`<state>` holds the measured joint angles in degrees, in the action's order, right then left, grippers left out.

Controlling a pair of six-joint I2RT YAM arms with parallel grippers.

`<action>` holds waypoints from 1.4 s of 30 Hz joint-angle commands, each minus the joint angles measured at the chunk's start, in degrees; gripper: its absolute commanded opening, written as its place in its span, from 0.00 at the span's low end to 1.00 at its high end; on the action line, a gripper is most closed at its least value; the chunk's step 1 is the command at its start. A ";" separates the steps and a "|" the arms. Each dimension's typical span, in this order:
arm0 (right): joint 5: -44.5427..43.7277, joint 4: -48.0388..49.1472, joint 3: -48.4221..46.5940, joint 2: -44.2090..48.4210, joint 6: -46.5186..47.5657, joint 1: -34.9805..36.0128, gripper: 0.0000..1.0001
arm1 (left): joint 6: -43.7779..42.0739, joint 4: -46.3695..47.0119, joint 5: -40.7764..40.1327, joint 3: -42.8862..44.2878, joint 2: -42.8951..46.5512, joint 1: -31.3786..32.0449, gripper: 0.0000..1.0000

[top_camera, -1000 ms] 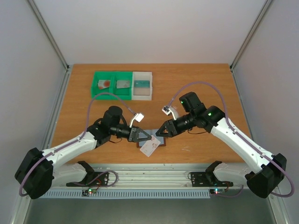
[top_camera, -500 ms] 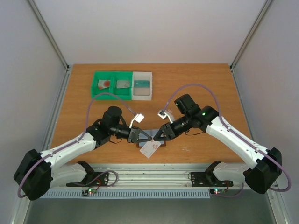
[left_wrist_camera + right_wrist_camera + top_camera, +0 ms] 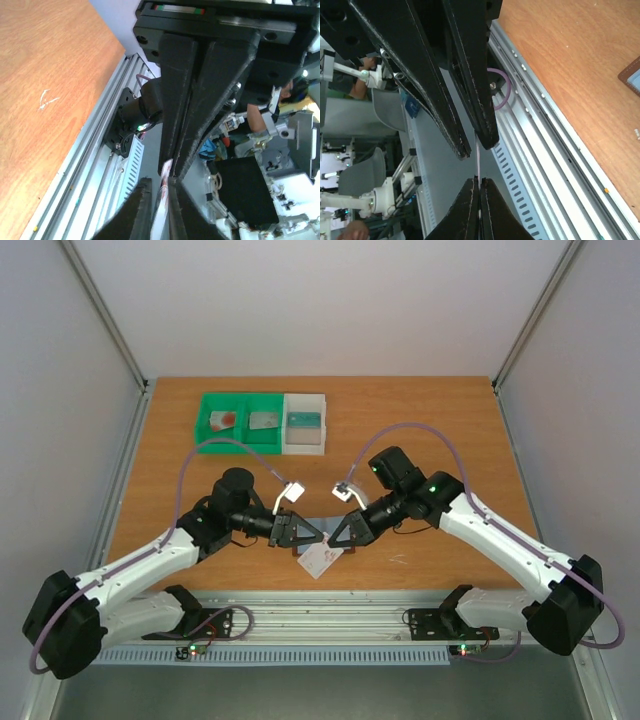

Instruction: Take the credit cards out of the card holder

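A whitish credit card with red print (image 3: 320,560) hangs in the air over the table's near edge. My left gripper (image 3: 303,538) is opening at one end of it; the left wrist view shows its jaws (image 3: 170,172) parting around the card's edge (image 3: 162,202). My right gripper (image 3: 335,540) faces it from the right. In the right wrist view its jaws (image 3: 477,147) are shut on the card's thin edge (image 3: 478,165). The brown card holder (image 3: 322,521) lies opened on the table just behind both grippers, its corner showing (image 3: 632,75).
At the back left stand a green bin (image 3: 240,402) with two compartments and a white bin (image 3: 304,400), each holding a card. The metal rail (image 3: 330,620) runs along the near table edge below the grippers.
My right arm has shifted slightly and its jaws have shut on the free end of the card. The left arm has drawn back slightly, its jaws opening around the card.
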<state>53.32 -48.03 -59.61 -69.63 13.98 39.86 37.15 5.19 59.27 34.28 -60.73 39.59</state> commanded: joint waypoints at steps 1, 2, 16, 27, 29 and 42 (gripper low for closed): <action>-1.25 2.87 1.96 2.32 -2.06 0.22 0.01 | 0.35 1.25 -3.17 2.27 1.77 0.26 0.23; -1.56 4.01 2.52 3.24 -3.20 0.21 0.01 | 0.42 0.11 -5.19 2.88 2.35 0.26 0.26; -19.55 26.45 4.57 10.46 -29.26 -0.59 0.01 | 7.70 -7.82 -32.11 5.97 17.22 0.26 0.65; -27.88 46.45 11.85 15.53 -45.81 -0.66 0.01 | 13.58 -0.32 -34.31 2.26 20.17 0.30 0.69; -28.71 50.08 12.07 16.18 -47.48 -0.73 0.01 | 16.38 1.39 -35.94 1.12 19.10 0.31 0.67; -26.77 53.01 12.49 16.99 -49.33 -0.71 0.01 | 21.58 7.77 -38.21 -1.14 19.31 0.31 0.39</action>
<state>25.71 1.80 -47.40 -52.95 -33.87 39.27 56.86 6.37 22.68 34.35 -42.30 39.64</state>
